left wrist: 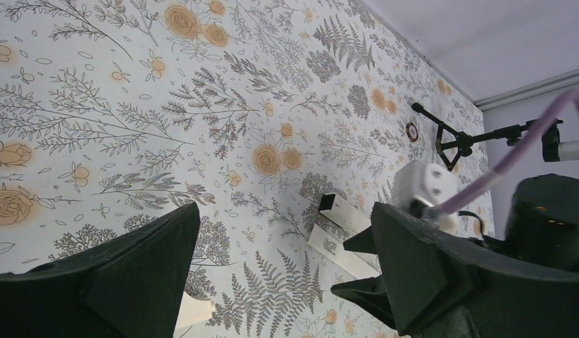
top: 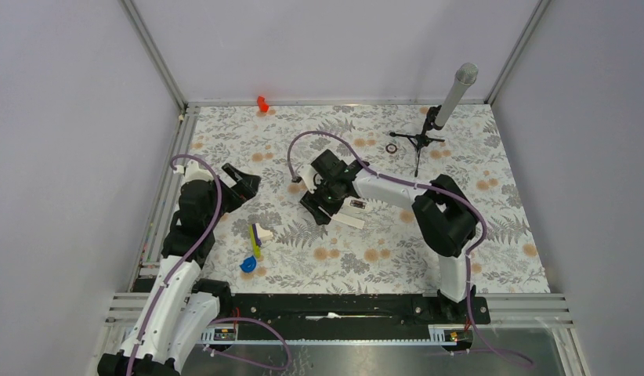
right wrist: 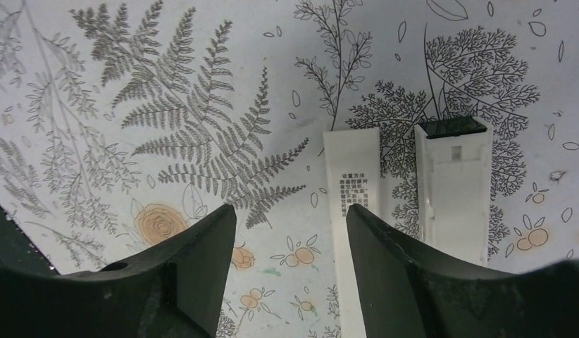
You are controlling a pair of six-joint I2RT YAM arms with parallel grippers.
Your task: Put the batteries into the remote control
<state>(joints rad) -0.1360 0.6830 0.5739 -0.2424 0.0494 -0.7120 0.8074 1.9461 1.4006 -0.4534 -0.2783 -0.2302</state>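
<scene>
Over the flowered bench, seen from above, my right pincer is hovering mid-bench and my left pincer is hanging well apart from it. One black ring is lying beside one tripod.

From the left wrist, my left pincer is gaping wide and gripping nothing. One remote control and one loose white cover are lying side by side.

From the right wrist, my right pincer is also spreading wide and empty. It is hovering just beside those two pieces, with the remote's dark end pointing away.
</scene>
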